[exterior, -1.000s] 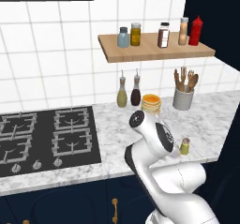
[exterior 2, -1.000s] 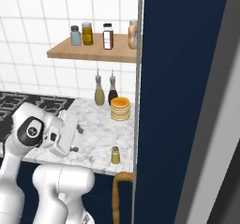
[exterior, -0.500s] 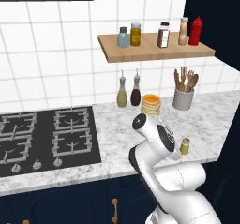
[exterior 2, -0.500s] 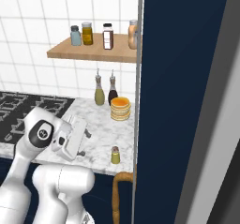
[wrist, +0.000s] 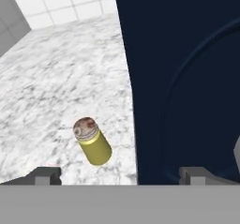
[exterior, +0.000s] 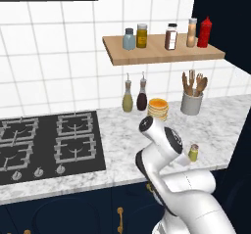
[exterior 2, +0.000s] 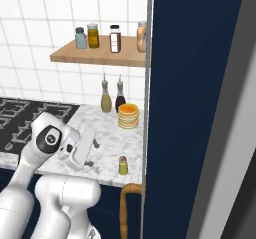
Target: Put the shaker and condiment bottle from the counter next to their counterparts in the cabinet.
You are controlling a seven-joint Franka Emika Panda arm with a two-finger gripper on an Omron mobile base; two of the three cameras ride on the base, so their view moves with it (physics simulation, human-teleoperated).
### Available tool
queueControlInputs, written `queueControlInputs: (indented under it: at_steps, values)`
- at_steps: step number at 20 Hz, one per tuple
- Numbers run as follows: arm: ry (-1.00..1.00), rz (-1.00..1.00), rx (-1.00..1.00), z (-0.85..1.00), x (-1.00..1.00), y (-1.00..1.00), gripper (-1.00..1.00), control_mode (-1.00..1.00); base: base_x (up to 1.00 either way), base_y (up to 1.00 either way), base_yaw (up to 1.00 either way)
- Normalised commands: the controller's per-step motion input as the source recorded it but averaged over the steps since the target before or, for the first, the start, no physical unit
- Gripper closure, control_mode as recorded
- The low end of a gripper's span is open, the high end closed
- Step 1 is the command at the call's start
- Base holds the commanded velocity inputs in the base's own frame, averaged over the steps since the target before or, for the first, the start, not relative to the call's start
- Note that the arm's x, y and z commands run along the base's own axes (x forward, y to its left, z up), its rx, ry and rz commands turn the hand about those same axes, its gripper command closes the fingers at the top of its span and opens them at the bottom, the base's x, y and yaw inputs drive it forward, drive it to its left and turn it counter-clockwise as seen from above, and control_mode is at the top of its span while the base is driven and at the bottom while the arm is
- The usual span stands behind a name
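Observation:
The shaker, a stubby yellow-green jar with a grey cap, stands on the marbled counter close to its front right corner. My gripper hangs above and just short of it, jaws wide open and empty, with the shaker between the fingertips but nearer the left one. In the right base view the gripper is tilted down towards the shaker. The orange-tan condiment bottle stands on the wooden cabinet shelf beside the red squeeze bottle.
A pale blue jar, a yellow jar and a brown labelled jar share the shelf. Two oil bottles, an orange stack and a utensil holder line the wall. A tall navy panel rises right of the shaker; hob at left.
The arm has swung right and forward, bringing the hand closer to the shaker. The jaws stayed open, and the shaker has not moved.

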Motion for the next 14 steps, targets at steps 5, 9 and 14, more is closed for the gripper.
queueControlInputs:
  at_steps: [5,9,14]
  values:
    - [0.00,0.00,0.00,-0.17,0.19,-0.24,-1.00,-1.00,0.00,0.00,0.00]
    - [0.00,0.00,0.00,-0.26,0.12,-0.24,-1.00,-1.00,0.00,0.00,0.00]
    - [0.00,0.00,0.00,-0.31,0.03,-0.22,-1.00,-1.00,0.00,0.00,0.00]
